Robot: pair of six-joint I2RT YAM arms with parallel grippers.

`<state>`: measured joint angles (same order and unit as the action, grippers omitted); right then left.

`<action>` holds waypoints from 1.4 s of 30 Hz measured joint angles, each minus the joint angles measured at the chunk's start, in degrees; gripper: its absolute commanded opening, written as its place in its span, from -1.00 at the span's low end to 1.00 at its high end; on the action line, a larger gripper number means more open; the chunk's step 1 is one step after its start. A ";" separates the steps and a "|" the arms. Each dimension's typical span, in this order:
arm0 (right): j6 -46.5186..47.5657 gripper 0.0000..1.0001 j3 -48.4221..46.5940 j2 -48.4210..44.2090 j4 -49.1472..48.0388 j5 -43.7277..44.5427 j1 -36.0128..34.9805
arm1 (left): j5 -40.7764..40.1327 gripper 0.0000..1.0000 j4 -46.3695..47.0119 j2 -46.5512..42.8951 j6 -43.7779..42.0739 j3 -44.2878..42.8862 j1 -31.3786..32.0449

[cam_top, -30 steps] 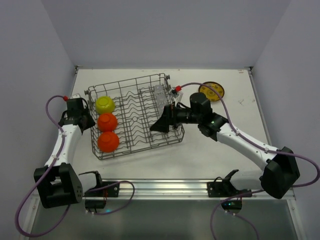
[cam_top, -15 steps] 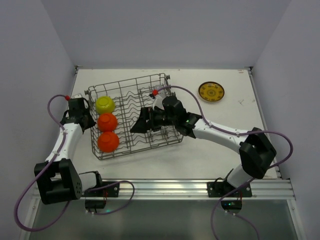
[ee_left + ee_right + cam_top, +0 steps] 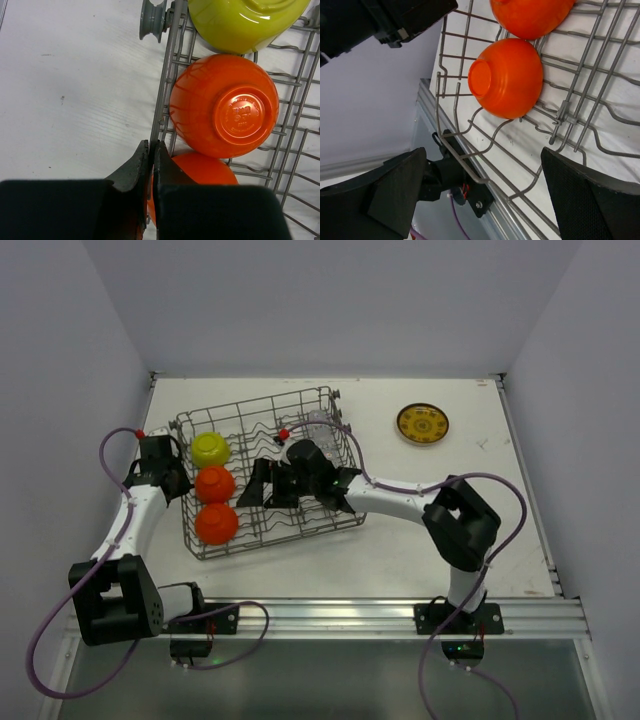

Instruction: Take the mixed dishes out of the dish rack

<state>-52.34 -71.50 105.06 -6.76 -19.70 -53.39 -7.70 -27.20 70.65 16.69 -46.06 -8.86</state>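
The grey wire dish rack holds a lime-yellow bowl and two orange bowls along its left side, all upside down. Clear glass stands at its back right; how many cups it is I cannot tell. My left gripper is shut on the rack's left wall wire, next to the orange bowls. My right gripper is open and empty inside the rack, facing the near orange bowl. Its fingers stand wide apart. The brown-gold plate lies on the table. No cream plates show.
The rack's near-left corner lies between my right fingers in the wrist view, and the left arm is just past it. A grey wheel sits on the rack's outer wall. An aluminium rail runs along the table's front edge.
My right arm has swung left across the rack, from its right side to the middle near the orange bowls. The left arm and the dishes have not moved.
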 measured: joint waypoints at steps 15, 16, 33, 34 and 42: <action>-4.04 0.69 -12.37 14.82 5.57 4.17 -2.60 | 0.28 -1.00 0.26 0.00 0.00 0.07 0.00; -4.22 0.67 -13.27 15.87 5.95 4.13 -2.60 | 0.28 -1.00 0.33 -0.02 0.00 0.13 0.00; -4.68 0.61 -25.57 26.60 9.68 2.32 -3.61 | 0.59 -1.00 1.49 -0.24 -0.02 0.66 0.00; -4.72 0.61 -25.66 26.88 9.51 2.10 -3.61 | 0.66 -1.00 1.53 -0.28 -0.02 0.70 0.00; -5.64 0.61 -26.88 28.04 9.09 0.63 -3.61 | 0.92 -1.00 1.90 -0.55 -0.02 0.98 -0.02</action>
<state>-57.98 -98.39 133.10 2.33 -19.07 -56.99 -6.79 -25.30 70.11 16.67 -45.08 -8.88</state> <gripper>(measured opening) 0.807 0.031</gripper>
